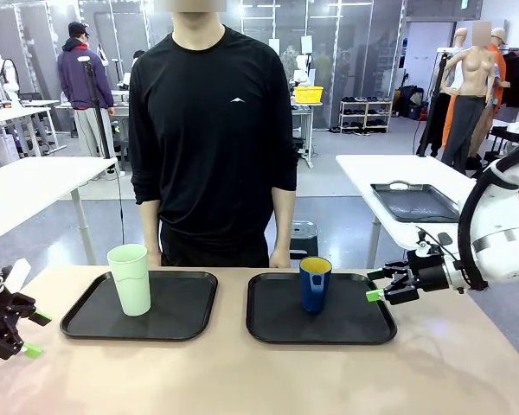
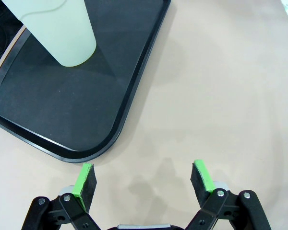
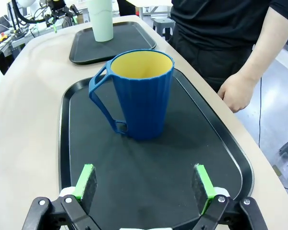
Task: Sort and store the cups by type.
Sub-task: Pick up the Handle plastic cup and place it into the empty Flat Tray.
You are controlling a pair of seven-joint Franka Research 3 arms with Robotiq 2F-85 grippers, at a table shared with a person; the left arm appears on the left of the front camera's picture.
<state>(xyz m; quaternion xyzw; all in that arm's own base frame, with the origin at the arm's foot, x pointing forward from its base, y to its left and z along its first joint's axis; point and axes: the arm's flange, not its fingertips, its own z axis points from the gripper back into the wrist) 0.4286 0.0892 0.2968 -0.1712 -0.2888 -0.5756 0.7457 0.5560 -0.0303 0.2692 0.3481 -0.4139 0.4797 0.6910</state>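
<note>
On the table (image 1: 242, 380) lie two black trays side by side. The left tray (image 1: 190, 320) carries the tall pale green tumbler (image 1: 130, 278), upright near its middle; the right tray (image 1: 355, 324) carries the blue mug (image 1: 315, 284), upright near its middle, yellow inside.

From the front, the left pincer (image 1: 28, 335) sits at the table's left edge, apart from the left tray, and the right pincer (image 1: 381, 285) hangs at the right tray's right rim. A person stands at the far side, hands down at the table edge.

The left wrist view adds that its pincer (image 2: 144, 179) stands wide over bare table, just off the tray's rounded corner. The right wrist view shows its pincer (image 3: 145, 187) wide and empty above the tray, the mug's handle (image 3: 102, 98) turned to picture left, and the person's hand (image 3: 237, 92) beside the tray.
</note>
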